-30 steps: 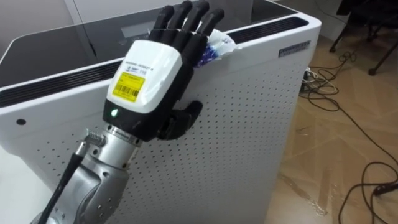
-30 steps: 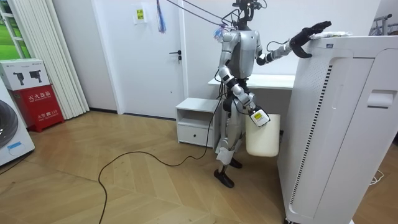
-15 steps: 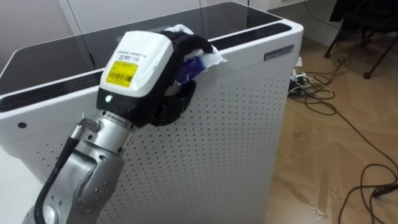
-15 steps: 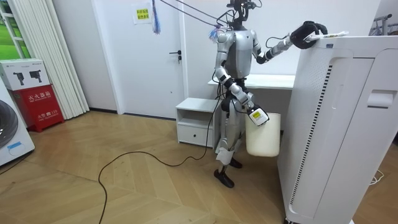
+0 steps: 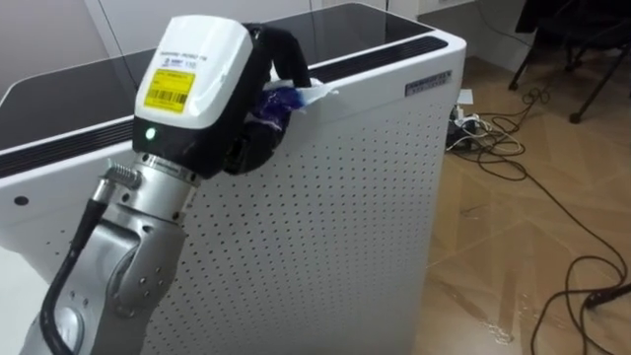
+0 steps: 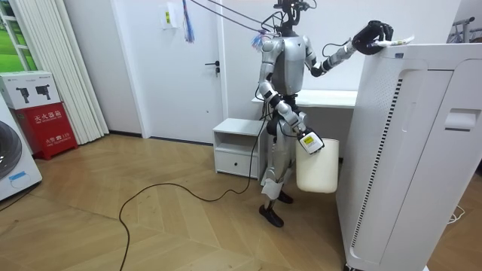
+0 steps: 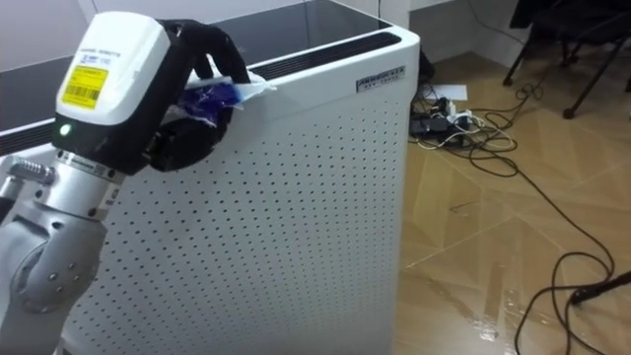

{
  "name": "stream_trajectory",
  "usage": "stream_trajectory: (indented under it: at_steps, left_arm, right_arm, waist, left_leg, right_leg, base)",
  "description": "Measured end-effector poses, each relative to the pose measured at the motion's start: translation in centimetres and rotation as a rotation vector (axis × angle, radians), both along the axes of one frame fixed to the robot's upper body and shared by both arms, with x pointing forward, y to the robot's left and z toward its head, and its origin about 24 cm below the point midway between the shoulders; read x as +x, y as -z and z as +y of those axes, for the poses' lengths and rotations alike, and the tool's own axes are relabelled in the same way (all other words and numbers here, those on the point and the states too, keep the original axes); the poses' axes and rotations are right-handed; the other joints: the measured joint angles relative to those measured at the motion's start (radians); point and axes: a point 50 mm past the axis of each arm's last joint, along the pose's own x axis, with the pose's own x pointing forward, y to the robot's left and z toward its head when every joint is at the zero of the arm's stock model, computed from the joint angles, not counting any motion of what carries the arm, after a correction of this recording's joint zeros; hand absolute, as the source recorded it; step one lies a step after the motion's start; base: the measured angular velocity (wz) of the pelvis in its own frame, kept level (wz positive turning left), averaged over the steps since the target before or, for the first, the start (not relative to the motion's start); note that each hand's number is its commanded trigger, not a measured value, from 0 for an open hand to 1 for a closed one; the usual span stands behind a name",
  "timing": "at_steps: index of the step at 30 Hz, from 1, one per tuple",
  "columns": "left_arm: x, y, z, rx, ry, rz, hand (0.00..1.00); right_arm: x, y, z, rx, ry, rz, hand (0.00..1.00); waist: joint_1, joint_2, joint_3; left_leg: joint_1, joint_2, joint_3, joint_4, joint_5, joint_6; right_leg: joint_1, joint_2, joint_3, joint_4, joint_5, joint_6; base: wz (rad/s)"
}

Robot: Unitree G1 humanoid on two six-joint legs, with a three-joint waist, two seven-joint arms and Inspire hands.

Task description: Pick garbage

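The robot's left hand (image 5: pixel 212 89) is up at the front top edge of a tall white machine (image 5: pixel 335 197), its fingers curled down and clenched round a crumpled white-and-blue wrapper (image 5: pixel 281 99). The wrapper sits inside that grasp, right at the machine's edge, with one white corner poking out past the fingers toward the slot along the top. Just under the hand the machine's side is a sheet of small holes, and behind the hand its top is a dark glossy panel (image 5: pixel 59 89). Beyond the machine's far corner, well away from the hand, the wooden floor (image 5: pixel 513 266) carries a tangle of dark cables (image 5: pixel 523 148) and a power strip (image 5: pixel 461 116). From across the room, the robot stands upright beside the machine with its left arm reaching high, and its right hand (image 6: pixel 307 141) is down at hip height against the rim of a white bin (image 6: pixel 317 169); whether that hand grips the bin I cannot tell. Behind it are a white desk (image 6: pixel 331 98), a low white bedside cabinet (image 6: pixel 239 147) and a closed door (image 6: pixel 199 68).
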Motion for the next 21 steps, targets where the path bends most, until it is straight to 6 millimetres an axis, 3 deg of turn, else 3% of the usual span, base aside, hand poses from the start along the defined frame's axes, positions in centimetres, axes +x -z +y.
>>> stream_trajectory:
  at_steps: [6,11,14,17,21]
  left_arm:
    - [-0.6,-0.5,0.1,-0.035,0.022,-0.019,1.0]
    - [-2.0,-1.7,-0.2,-0.233,0.207,0.032,1.0]
    - [-2.7,-2.0,-1.0,-0.335,0.359,0.092,1.0]
    - [-3.0,-1.6,-2.3,-0.469,0.58,0.247,1.0]
    - [-3.9,1.5,-5.2,-0.55,0.867,0.589,1.0]
  right_arm:
    - [0.3,-0.4,0.4,0.016,-0.026,-0.017,1.0]
    - [0.3,-0.4,0.5,0.017,-0.044,-0.021,1.0]
    - [0.3,-0.4,1.0,0.039,-0.056,-0.023,1.0]
    - [0.1,-0.1,1.3,0.047,-0.056,-0.012,1.0]
    - [-0.2,0.3,2.1,0.061,-0.054,-0.001,1.0]
  waist:
    - [0.003,0.002,0.0042]
    - [0.004,-0.002,0.0002]
    - [0.004,-0.019,-0.0032]
    - [-0.002,-0.034,-0.0046]
    - [-0.025,-0.035,-0.0031]
  left_leg:
    - [-0.003,0.001,-0.002,-0.005,0.0,0.0]
    - [-0.02,-0.001,-0.009,0.002,0.0,0.0]
    - [-0.02,-0.003,-0.008,0.004,0.0,0.0]
    - [-0.015,-0.005,-0.016,0.004,0.0,0.0]
    - [-0.017,-0.004,-0.017,0.006,0.0,0.0]
  right_leg:
    - [-0.006,0.001,-0.002,-0.001,-0.002,-0.002]
    - [-0.018,-0.006,-0.016,-0.003,-0.004,-0.001]
    - [-0.015,-0.01,-0.022,-0.003,-0.007,0.0]
    - [-0.004,-0.013,-0.028,-0.006,-0.008,0.001]
    - [0.0,-0.017,-0.029,-0.006,-0.006,0.002]
  base:
    - [0.0]
    - [0.09]
    - [0.02]
    - [0.06]
    - [0.01]
